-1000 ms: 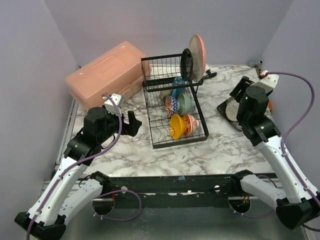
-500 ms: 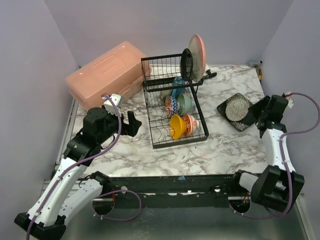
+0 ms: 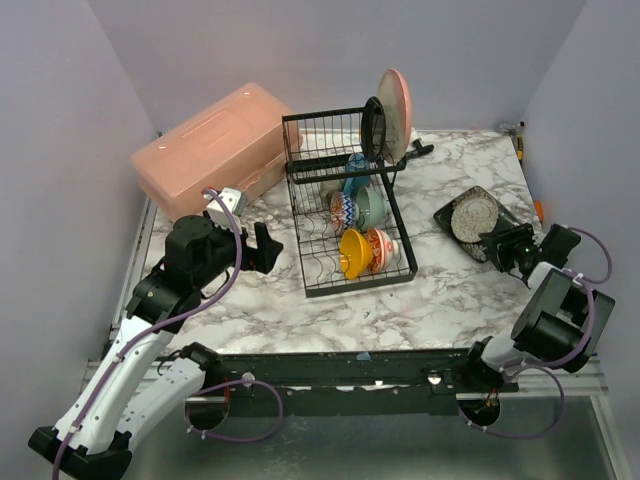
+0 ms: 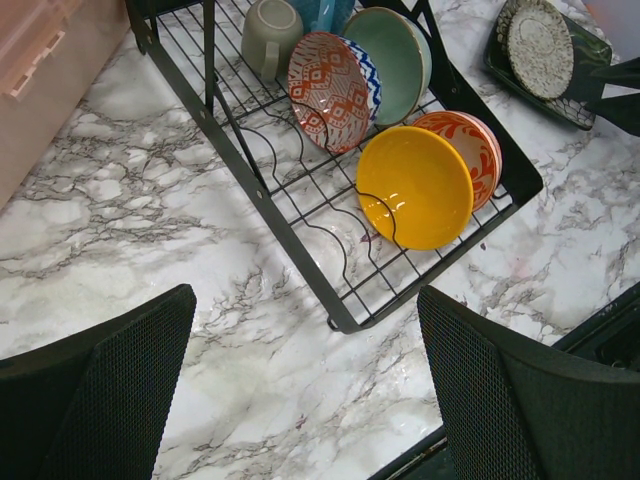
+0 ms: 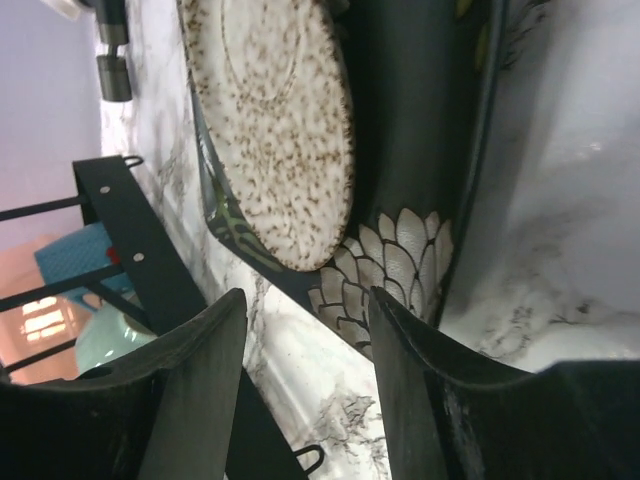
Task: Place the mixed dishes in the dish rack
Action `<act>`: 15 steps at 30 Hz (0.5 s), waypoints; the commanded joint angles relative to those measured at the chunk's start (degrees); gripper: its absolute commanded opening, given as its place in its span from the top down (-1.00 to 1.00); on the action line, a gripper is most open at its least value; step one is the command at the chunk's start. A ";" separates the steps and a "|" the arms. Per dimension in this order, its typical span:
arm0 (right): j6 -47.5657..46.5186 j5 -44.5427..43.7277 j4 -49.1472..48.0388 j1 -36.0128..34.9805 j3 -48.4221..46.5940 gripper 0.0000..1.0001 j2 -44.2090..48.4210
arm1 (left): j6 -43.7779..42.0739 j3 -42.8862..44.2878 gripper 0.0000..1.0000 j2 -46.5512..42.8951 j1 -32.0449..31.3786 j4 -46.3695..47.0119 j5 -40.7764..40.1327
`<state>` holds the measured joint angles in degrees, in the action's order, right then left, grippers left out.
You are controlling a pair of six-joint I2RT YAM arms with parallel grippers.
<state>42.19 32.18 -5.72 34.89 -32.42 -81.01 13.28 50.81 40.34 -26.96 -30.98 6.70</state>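
Bowls (image 4: 415, 185), mug (image 4: 270, 35) and two plates (image 3: 395, 105) sit in the rack (image 3: 355, 285), two stacked plates (image 5: 270, 120) just ahead of the half-spread right claw (image 5: 305, 310) seemingly remain, and the left claw (image 4: 305, 295) gapes empty.

One wire rack (image 3: 357, 286). One pink box (image 3: 210, 145). Four bowls in the rack: yellow bowl (image 4: 415, 185), orange-patterned bowl (image 4: 480, 140), red-and-blue bowl (image 4: 328, 92), mint green bowl (image 4: 402, 55). One olive mug (image 4: 270, 30). One blue piece (image 3: 356, 168), half hidden. Four plates: pink plate (image 3: 397, 105) and dark plate (image 3: 374, 128) upright in the rack, speckled plate (image 5: 275, 120) stacked on a black plate (image 5: 415, 130) on the worktop (image 3: 430, 300).
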 commanded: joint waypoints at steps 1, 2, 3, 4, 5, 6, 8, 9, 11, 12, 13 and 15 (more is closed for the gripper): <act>2.79 6.40 -7.13 0.26 0.68 -0.08 -2.64 | 0.26 -0.45 -0.83 -0.79 0.24 0.44 1.39; 2.74 6.28 -7.33 0.26 0.66 -0.08 -2.96 | 0.26 -0.45 -0.83 -0.83 0.29 0.44 1.39; 2.78 6.02 -7.53 0.26 0.68 -0.08 -3.39 | 0.26 -0.36 -0.83 -0.71 0.25 0.40 1.39; 2.74 5.65 -7.71 0.26 0.53 -0.08 -3.87 | 0.26 -0.33 -0.83 -0.70 0.24 0.45 1.39; 2.80 5.25 -7.70 0.26 0.35 -0.07 -4.44 | 0.26 -0.31 -0.83 -0.72 0.26 0.47 1.47; 2.70 5.02 -7.73 0.26 0.20 -0.06 -4.98 | 0.26 -0.36 -0.83 -0.78 0.24 0.40 1.47; 2.46 4.70 -7.77 0.31 0.02 -0.05 -6.01 | 0.26 -0.36 -0.83 -0.68 0.29 0.42 1.55; 2.54 4.24 -7.94 0.31 0.04 -0.04 -6.21 | 0.26 -0.42 -0.83 -0.56 0.25 0.40 1.73; 2.75 3.30 -8.41 0.26 0.10 -0.05 -6.82 | 0.34 -0.37 -0.83 -0.62 0.25 0.54 1.85; 2.83 3.24 -8.88 0.26 0.11 -0.05 -7.31 | 0.34 -0.36 -0.83 -0.60 0.24 0.55 1.91; 3.10 3.32 -9.59 0.27 0.08 -0.04 -7.83 | 0.34 -0.36 -0.83 -0.61 0.24 0.51 1.94; 3.79 3.81 -11.20 0.26 0.08 -0.03 -9.14 | 0.34 -0.44 -0.83 -0.61 0.24 0.50 1.84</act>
<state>44.60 35.66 -13.10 34.89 -32.27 -87.83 13.28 50.81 40.23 -26.96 -30.98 7.14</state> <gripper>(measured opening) 0.523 0.914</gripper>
